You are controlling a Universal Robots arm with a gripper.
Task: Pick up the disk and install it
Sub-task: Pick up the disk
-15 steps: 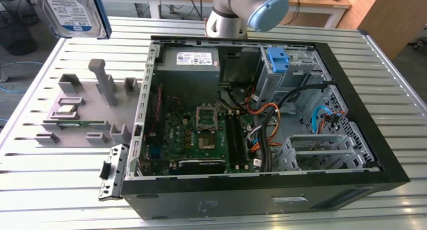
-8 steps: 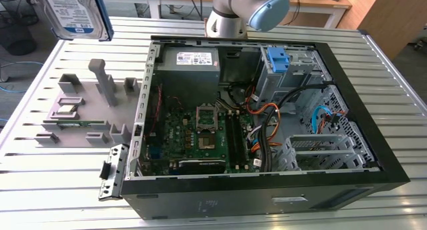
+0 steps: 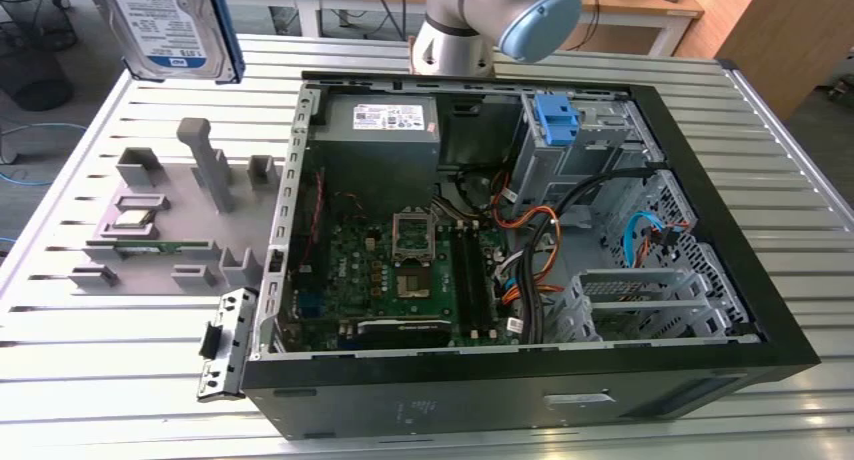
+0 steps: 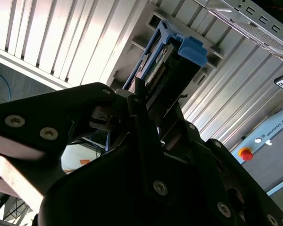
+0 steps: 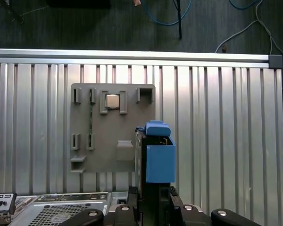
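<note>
The disk (image 3: 167, 25), a silver hard drive with a white-and-blue label in a blue bracket, hangs upright in the air at the exterior view's upper left, above the slatted table. In the first wrist view the disk (image 5: 155, 157) appears edge-on, with my gripper (image 5: 153, 200) shut on its near end. It hovers over the edge of a grey fixture plate (image 5: 108, 129). In the second wrist view the black fingers (image 4: 137, 110) clamp the disk (image 4: 167, 54) from both sides.
An open computer case (image 3: 747, 310) lies on the table, with a motherboard (image 3: 400, 270), a grey power-supply box (image 3: 394, 120), a drive bay holding a lone blue bracket (image 3: 558, 120) and loose cables (image 3: 534, 240). The grey fixture (image 3: 167, 220) stands beside the case.
</note>
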